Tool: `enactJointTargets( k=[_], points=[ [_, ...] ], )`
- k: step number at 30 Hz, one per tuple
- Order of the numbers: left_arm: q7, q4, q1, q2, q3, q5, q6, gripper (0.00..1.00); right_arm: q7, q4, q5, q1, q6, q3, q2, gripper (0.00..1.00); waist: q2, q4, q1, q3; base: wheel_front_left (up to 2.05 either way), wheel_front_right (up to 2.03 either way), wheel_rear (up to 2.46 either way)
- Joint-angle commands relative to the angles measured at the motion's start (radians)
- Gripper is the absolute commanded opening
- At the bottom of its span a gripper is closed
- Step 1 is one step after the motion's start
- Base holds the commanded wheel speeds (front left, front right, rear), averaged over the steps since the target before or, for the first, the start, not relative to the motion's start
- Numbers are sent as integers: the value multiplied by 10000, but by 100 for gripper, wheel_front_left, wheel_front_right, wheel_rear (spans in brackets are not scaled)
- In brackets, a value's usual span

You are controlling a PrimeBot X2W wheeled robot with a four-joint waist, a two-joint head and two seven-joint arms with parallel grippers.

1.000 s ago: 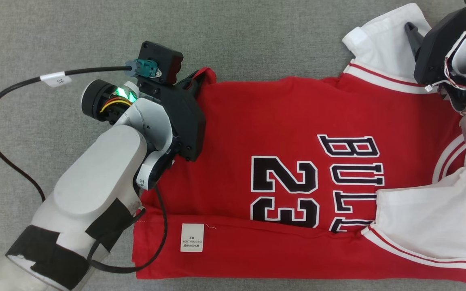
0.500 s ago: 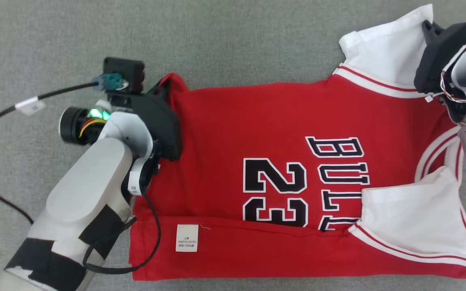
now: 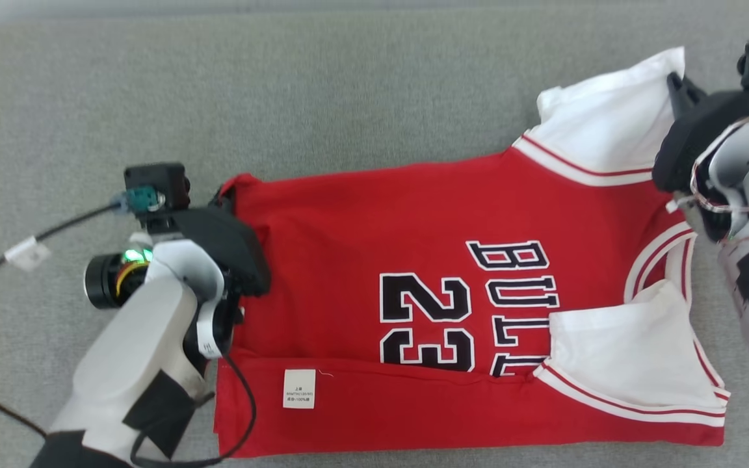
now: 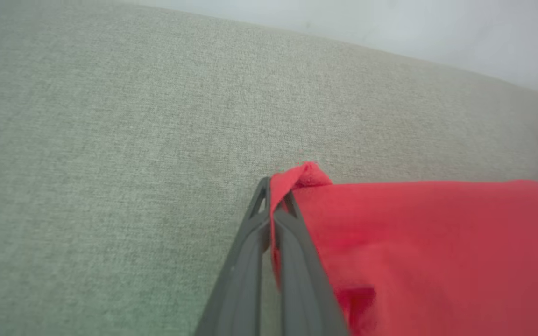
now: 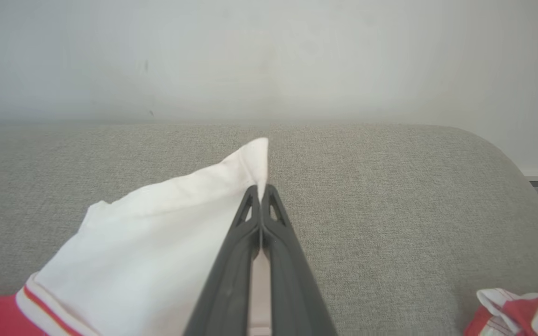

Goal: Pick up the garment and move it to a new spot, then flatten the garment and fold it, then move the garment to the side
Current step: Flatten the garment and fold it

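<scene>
Lying spread on the grey fabric surface (image 3: 348, 97), the red garment (image 3: 413, 221) is seen with its near edge folded over, a white label (image 3: 299, 389) showing on that strip, just nearer than the black number 23 (image 3: 426, 318). At the garment's far left corner a pinch of red cloth is clamped between the closed fingers of the left gripper (image 4: 274, 198). Farther off, toward the surface's far right, the tip of a white sleeve (image 5: 157, 219) is clamped likewise by the right gripper (image 5: 260, 190).
</scene>
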Motion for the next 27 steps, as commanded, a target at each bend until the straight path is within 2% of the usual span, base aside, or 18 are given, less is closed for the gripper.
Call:
enactJointTargets(
  k=[1,5,10,13,19,27],
  points=[
    [-167,-8,238,-16,40,-66,-51,0,-143,-76,140,265,-28,40,11,0,0,-29,0,-415,0,0,0],
    [-638,-195,747,-110,20,-218,-382,0,-540,-586,684,981,-28,254,-60,0,0,-74,0,-890,0,0,0],
    [-1404,-567,1663,-59,139,-310,-553,0,-825,-1954,1665,2546,-28,661,-512,0,0,-233,0,-1445,0,0,0],
    [-1724,-801,2246,25,123,-308,-515,0,-915,-2772,2029,3518,-28,673,-807,0,0,-321,0,-1691,0,0,0],
    [-2008,-1164,3261,37,135,-446,-251,0,-766,-4417,2338,5757,-28,-67,-1125,0,0,-302,0,-1959,0,0,0],
    [-2097,-1560,4486,123,223,-773,118,0,289,-6834,1623,8456,-28,-1589,-565,0,0,-311,0,-2121,0,0,0]
  ],
)
